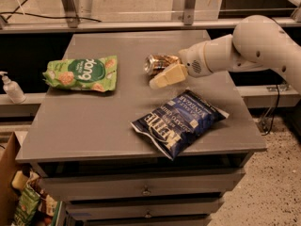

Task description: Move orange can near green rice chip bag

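Note:
The orange can (159,62) lies on its side on the grey table (94,126), a little right of the middle at the back, its silvery top rim facing left. The green rice chip bag (81,73) lies flat at the table's left, a little less than a can's length from the can. My gripper (162,76), cream-coloured on a white arm reaching in from the right, sits right at the can's near side and overlaps its lower edge. I cannot tell whether it holds the can.
A dark blue Kettle chip bag (178,122) lies at the front right of the table, just below the gripper. A soap dispenser (11,88) stands on a ledge to the left. Drawers (146,189) are under the table and a box of snacks (26,206) is at lower left.

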Robot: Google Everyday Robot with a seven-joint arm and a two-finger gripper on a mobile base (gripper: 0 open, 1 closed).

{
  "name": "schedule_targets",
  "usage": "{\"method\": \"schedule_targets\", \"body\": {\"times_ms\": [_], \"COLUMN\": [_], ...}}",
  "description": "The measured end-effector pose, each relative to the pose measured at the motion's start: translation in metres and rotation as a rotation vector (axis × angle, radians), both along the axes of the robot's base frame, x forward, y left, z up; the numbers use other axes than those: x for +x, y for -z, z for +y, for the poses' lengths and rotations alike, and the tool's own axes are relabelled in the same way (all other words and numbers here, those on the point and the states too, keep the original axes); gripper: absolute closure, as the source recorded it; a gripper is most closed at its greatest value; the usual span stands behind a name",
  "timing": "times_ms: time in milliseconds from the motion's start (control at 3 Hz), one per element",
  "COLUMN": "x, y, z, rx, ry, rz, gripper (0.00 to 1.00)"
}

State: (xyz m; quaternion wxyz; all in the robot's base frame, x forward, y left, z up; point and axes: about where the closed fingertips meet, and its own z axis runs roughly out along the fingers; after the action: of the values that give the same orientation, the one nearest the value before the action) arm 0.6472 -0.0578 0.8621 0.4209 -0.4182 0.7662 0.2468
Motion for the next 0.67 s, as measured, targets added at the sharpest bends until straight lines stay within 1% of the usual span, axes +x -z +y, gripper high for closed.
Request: {"method": "schedule_targets", "body": {"times_ms": [333,667], "x": [0.0063,0.0025], "y": [0.0074,0.0067], "z": [-0.0159,-0.0177], "rx": [-0.025,-0.016], "ry": [0.034,0.036], "rz": [-0.003,-0.001], "gripper": [0.0,0.0]}}
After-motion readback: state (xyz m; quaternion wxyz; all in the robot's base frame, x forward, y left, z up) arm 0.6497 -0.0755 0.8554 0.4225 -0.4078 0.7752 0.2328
